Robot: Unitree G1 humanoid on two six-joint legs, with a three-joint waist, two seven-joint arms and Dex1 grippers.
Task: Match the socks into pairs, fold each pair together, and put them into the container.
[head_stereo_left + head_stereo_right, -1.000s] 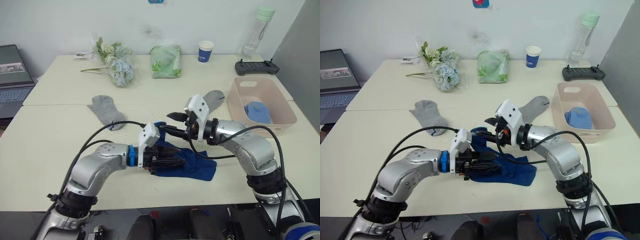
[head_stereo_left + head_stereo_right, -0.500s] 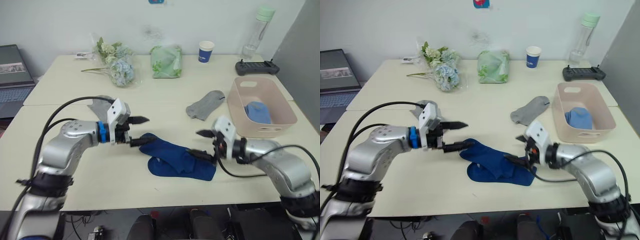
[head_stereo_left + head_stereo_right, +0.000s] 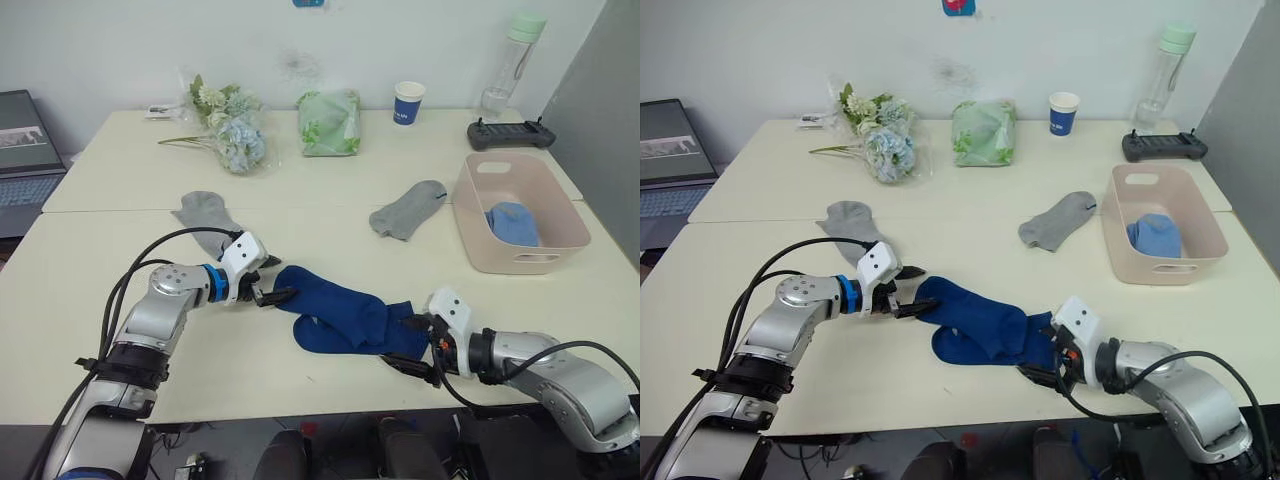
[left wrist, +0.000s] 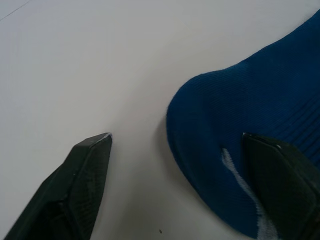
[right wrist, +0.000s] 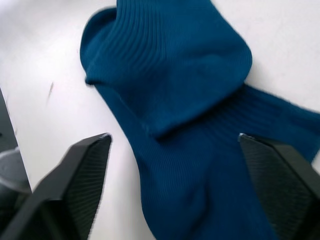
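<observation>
Sitting at about two o'clock on the cream table [image 3: 100,330], the pale pink tub [image 3: 540,255] holds one folded light blue sock [image 3: 512,222]. Two navy socks [image 3: 345,320] lie overlapped at the table's centre. Both grippers are spread open: the left gripper [image 3: 272,285] at their nine o'clock end, the right gripper [image 3: 412,352] at their four o'clock end. One grey sock [image 3: 405,210] lies at one o'clock, another grey sock [image 3: 205,218] at ten.
</observation>
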